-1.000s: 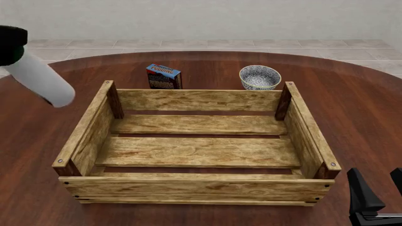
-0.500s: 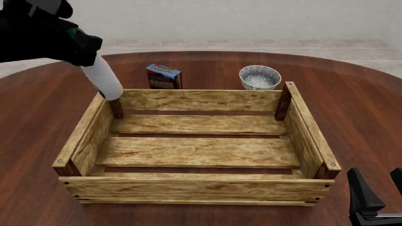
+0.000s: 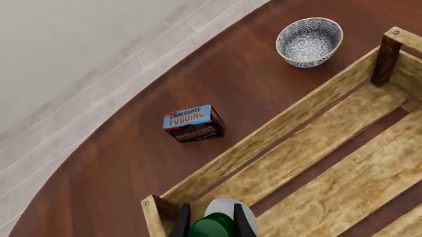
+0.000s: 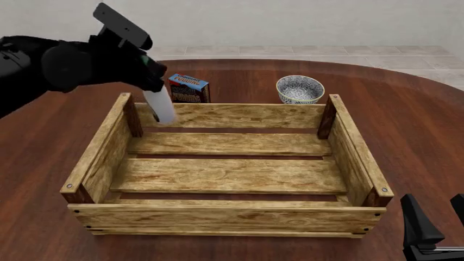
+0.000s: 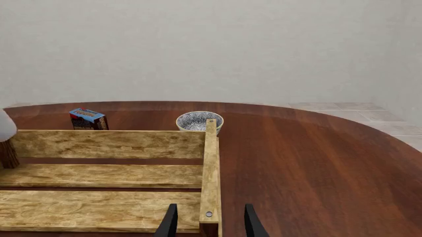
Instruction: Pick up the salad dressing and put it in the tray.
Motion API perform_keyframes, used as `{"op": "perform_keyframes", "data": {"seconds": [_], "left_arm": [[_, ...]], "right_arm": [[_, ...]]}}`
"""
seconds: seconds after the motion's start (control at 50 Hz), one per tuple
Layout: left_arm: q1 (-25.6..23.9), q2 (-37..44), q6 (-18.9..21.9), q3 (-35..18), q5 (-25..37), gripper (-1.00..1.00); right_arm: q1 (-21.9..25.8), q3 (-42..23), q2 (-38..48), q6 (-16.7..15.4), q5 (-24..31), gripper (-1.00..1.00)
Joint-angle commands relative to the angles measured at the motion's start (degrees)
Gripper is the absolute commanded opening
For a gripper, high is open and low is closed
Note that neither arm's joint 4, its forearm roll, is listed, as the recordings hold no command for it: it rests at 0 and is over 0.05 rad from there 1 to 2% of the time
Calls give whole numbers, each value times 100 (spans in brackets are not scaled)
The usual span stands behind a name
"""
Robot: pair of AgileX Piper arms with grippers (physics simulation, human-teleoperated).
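Observation:
The salad dressing (image 4: 160, 106) is a slim white bottle hanging rounded end down and slightly tilted, just over the far left corner of the tray (image 4: 225, 215). My left gripper (image 4: 150, 80) is shut on its green-capped top. In the left wrist view the salad dressing (image 3: 223, 210) shows between the fingers (image 3: 181, 223), above the tray's corner (image 3: 153, 210). My right gripper (image 4: 437, 216) stands open near the table's front right, outside the tray. In the right wrist view my right gripper (image 5: 209, 224) straddles the tray's near right corner post (image 5: 209, 207), and the salad dressing (image 5: 5, 126) peeks in at the edge.
A blue-and-red pudding box (image 4: 189, 88) and a white patterned bowl (image 4: 299, 89) stand on the dark wood table (image 4: 413, 125) just behind the tray's far wall. Both also show in the left wrist view: box (image 3: 193, 124), bowl (image 3: 309, 40).
My left arm has carried the salad dressing rightward, from outside the tray's left side to over its far left corner. The right gripper has not moved.

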Motion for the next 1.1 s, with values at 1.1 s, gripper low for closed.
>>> {"op": "perform_keyframes", "data": {"seconds": [1.1], "left_arm": [[-1123,1845,-78,317,-1425,-100]], "right_arm": [[1,0,2,-1,0,100]]}}
